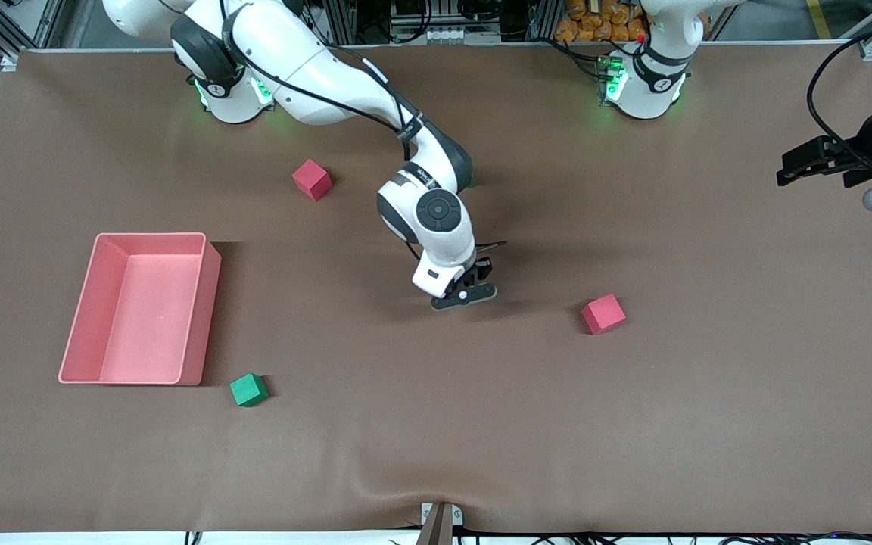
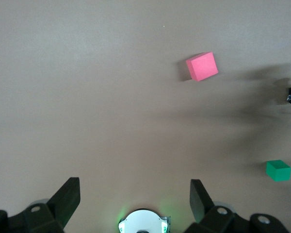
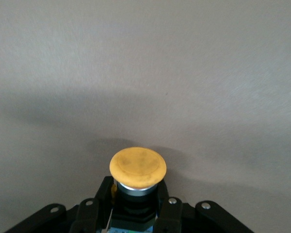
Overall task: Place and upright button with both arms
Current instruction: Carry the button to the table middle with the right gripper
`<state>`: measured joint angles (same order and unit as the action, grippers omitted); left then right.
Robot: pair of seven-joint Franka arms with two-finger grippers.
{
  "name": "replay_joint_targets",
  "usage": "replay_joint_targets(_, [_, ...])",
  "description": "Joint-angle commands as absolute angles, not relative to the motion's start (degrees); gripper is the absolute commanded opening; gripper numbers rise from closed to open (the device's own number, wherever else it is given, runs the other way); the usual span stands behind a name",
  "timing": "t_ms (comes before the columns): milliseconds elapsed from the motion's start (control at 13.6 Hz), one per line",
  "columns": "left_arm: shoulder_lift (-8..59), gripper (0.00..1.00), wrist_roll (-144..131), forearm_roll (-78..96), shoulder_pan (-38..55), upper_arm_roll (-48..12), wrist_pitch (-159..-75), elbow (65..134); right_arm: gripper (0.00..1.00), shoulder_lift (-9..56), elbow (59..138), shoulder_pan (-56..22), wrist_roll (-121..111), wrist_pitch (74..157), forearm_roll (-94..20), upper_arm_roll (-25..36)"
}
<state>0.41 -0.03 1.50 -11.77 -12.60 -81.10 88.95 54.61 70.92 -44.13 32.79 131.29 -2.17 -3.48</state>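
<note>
Across the front view from its left edge, I note a pink tray (image 1: 141,309) toward the right arm's end of the table (image 1: 375,439), with a green cube (image 1: 248,390) beside its near corner. A red cube (image 1: 311,179) lies farther from the camera, close to the right arm's base.

At mid-table I have the right end effector (image 1: 465,294) low over the surface. The right wrist view shows the button (image 3: 137,171) clamped between its fingers (image 3: 166,211), which are closed on the black body just under the cap. The orange cap points out past the fingertips. I cannot tell whether the button touches the table.

A second red cube (image 1: 603,313) sits on the table toward the left arm's end, near the right end effector. The left end effector (image 1: 814,163) waits in the air over that end of the table. In its wrist view the fingers (image 2: 67,198) stand wide apart with nothing between them.

Handling assessment: I judge the button light and rigid. The domed cap looks smooth and likely slippery, so it is a poor place to grip. The cylindrical body is the sound hold, taken across its width. Being short with a broad cap, it may topple if released tilted.
</note>
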Motion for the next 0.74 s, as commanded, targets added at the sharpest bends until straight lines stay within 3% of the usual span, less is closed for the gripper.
replay_joint_targets(0, [0.8, 1.0, 0.4, 2.5, -12.4, -12.9, -81.1, 88.8, 0.0, 56.9, 68.4, -44.4, 33.2, 131.2, -3.0, -3.6])
replay_joint_targets(74, [0.8, 1.0, 0.3, 2.5, -12.3, -12.9, -81.1, 88.8, 0.23, 57.1, 68.4, -44.5, 33.2, 131.2, -3.0, -3.6])
replay_joint_targets(147, [0.9, 1.0, 0.3, 2.5, -12.3, -12.9, -81.0, 88.9, 0.75, 57.1, 68.6, -44.5, 33.3, 131.2, -3.0, -3.5])
replay_joint_targets(221, [0.9, 1.0, 0.3, 2.4, -12.2, -12.9, -81.1, 88.9, 1.0, 57.0, 68.6, -44.5, 33.0, 131.2, -2.9, -3.5])
replay_joint_targets(662, [1.7, 1.0, 0.1, 2.5, -11.9, -13.0, -81.1, 88.9, 1.0, 49.1, 69.1, -41.0, 32.9, 128.9, -3.2, -3.5])
